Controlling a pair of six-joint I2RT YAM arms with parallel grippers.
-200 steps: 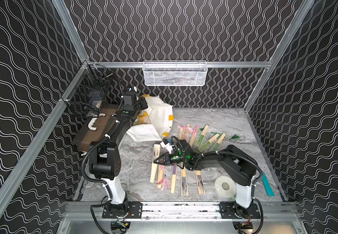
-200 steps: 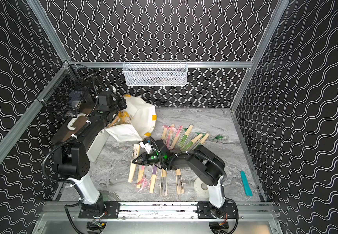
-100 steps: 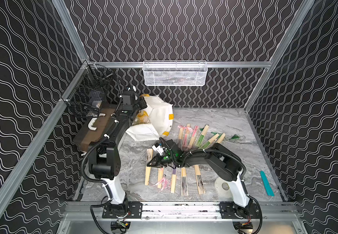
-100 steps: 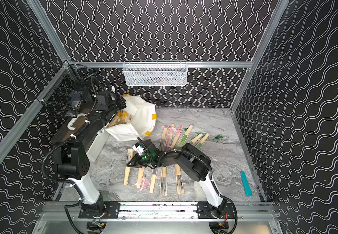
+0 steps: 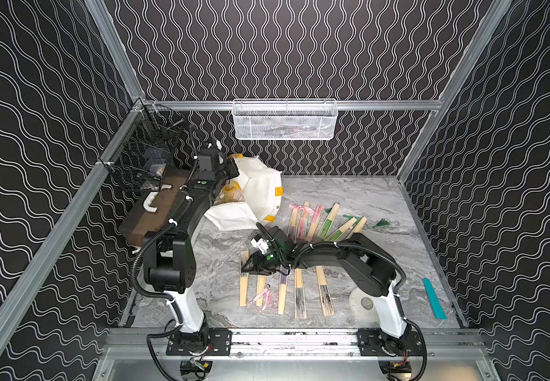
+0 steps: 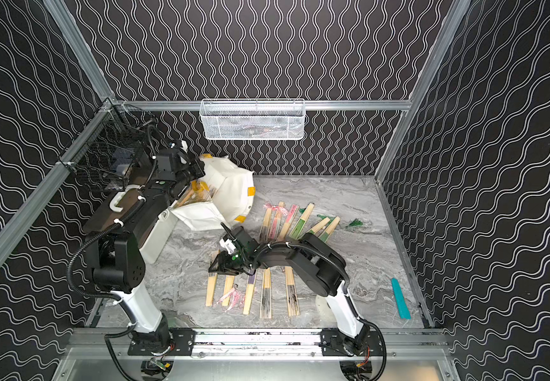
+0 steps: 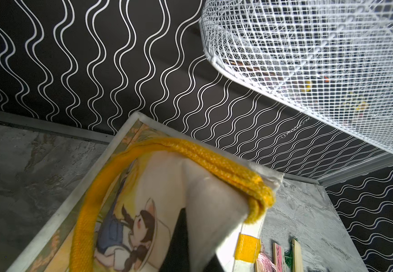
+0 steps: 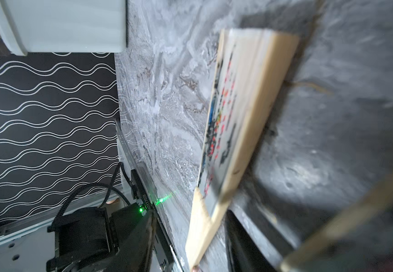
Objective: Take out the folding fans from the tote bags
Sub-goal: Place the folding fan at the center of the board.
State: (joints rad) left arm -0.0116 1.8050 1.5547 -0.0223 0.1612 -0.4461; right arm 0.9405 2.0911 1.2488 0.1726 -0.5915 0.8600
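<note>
Left wrist view: hatted cartoon girl print (image 7: 141,226) on white tote bag (image 7: 214,195).

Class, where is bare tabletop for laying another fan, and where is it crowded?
Bare: back right corner beyond the green tassel; marble between white box and front fan row. Crowded: around right gripper and back fan row.

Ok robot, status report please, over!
Left gripper shut on tote bag. Right gripper over near-row end fan, grip unclear. Nothing seen blocking.
</note>
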